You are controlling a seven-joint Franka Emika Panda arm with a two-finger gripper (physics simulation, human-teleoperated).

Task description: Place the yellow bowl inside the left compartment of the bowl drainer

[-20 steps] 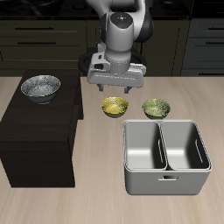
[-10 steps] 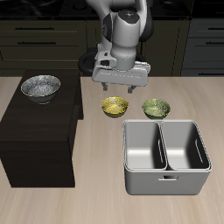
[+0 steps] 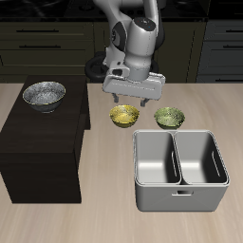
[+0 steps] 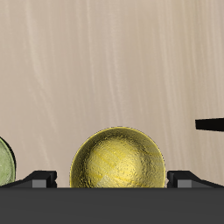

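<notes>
The yellow bowl [image 3: 123, 116] sits upright on the table just behind the grey bowl drainer [image 3: 181, 195]. My gripper [image 3: 133, 102] hangs open above the yellow bowl and holds nothing. In the wrist view the yellow bowl [image 4: 117, 160] lies between my two fingertips [image 4: 39, 178], which stand wide apart, clear of its rim. The drainer's left compartment [image 3: 157, 159] holds nothing, and neither does the well beside it.
A green bowl [image 3: 170, 117] of the same size rests close beside the yellow one, its edge [image 4: 3, 163] visible in the wrist view. A silver metal bowl [image 3: 44, 94] stands on a dark cabinet block [image 3: 43, 147] next to the bowls.
My gripper has dropped a little and shifted slightly toward the green bowl's side, nearer the yellow bowl. The bowls and drainer have not moved.
</notes>
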